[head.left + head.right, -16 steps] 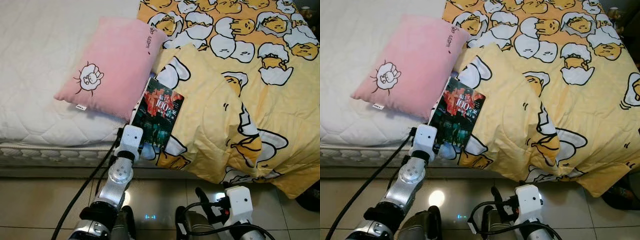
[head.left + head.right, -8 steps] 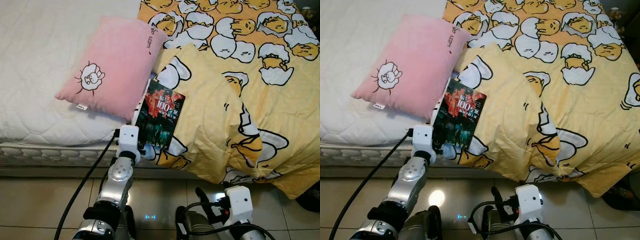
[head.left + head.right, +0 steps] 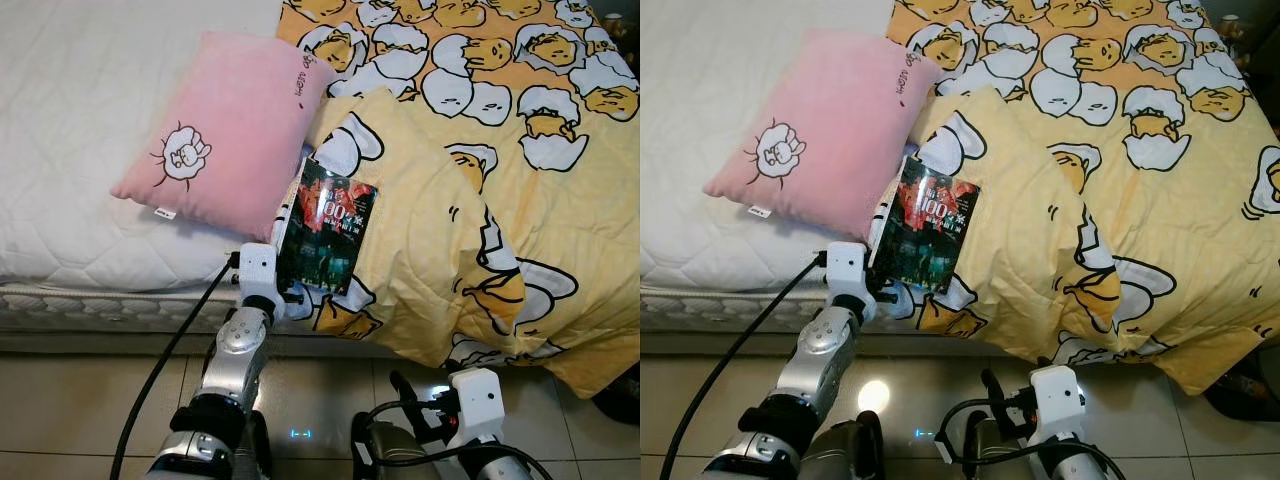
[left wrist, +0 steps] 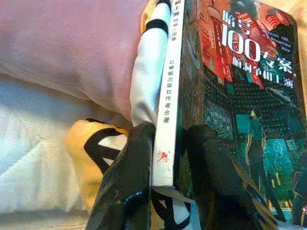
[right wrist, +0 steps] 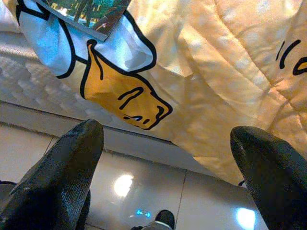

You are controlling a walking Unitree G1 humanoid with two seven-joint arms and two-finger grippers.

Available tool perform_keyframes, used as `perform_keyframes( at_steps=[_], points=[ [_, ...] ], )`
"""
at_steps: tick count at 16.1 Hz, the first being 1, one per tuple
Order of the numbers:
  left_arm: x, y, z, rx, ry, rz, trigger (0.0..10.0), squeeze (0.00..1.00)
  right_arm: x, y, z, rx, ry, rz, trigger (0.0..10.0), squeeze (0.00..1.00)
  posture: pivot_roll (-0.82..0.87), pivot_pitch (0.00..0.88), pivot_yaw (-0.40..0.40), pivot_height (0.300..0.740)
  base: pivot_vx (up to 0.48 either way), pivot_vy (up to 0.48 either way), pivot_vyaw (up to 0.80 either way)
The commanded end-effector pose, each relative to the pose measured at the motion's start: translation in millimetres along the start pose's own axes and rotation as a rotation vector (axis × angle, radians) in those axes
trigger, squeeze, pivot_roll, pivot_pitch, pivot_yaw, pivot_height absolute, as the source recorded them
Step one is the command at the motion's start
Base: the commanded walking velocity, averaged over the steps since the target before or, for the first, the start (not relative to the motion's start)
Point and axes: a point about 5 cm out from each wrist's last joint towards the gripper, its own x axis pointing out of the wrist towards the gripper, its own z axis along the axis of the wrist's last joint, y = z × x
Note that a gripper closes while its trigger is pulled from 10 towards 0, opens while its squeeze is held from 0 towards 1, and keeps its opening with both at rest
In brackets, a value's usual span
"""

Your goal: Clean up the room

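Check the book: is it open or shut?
Shut. The book shows its spine and front cover together, its lower edge pinched by the left gripper, beside the pink pillow.

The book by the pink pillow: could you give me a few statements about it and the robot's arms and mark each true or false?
1. The left gripper has its fingers closed on the book. True.
2. The book lies on the floor tiles. False: it is at the bed's edge, over the yellow blanket.
3. The pink pillow rests on the white mattress. True.
4. The right gripper is holding the blanket. False: its fingers are spread apart, holding nothing, low above the floor.
5. The book's cover is plain white. False: it is dark, with red and green artwork.
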Motion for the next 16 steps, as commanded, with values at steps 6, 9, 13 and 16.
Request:
perform_keyframes(
  at_steps=[6, 9, 13, 16],
  points=[
    [-0.2, -3.7, 0.4, 0.039, -0.009, -0.016, 0.0, 0.0, -1.4, -1.4, -1.9, -0.006, 0.012, -0.006, 10.0, 0.0, -0.19, 0.237, -0.018, 0.74, 0.0, 0.0, 0.0],
    [4.3, -1.7, 27.3, 0.252, -0.152, 0.027, 0.0, 0.0, 2.1, -4.0, 0.1, -0.015, 0.004, -0.007, 10.0, 0.0, -0.19, 0.221, -0.017, 0.74, 0.0, 0.0, 0.0],
    [2.8, -11.1, 81.7, 0.49, -0.432, 0.005, 10.0, 0.0, 16.0, -4.8, 6.3, -0.02, -0.024, 0.001, 10.0, 0.0, -0.16, 0.188, -0.013, 0.74, 0.0, 0.0, 0.0],
    [6.5, -8.6, 80.3, 0.513, -0.428, 0.04, 10.0, 0.0, 22.8, -4.3, 8.8, -0.018, -0.034, 0.002, 10.0, 0.0, -0.15, 0.184, -0.009, 0.74, 0.0, 0.0, 0.0]
  ],
)
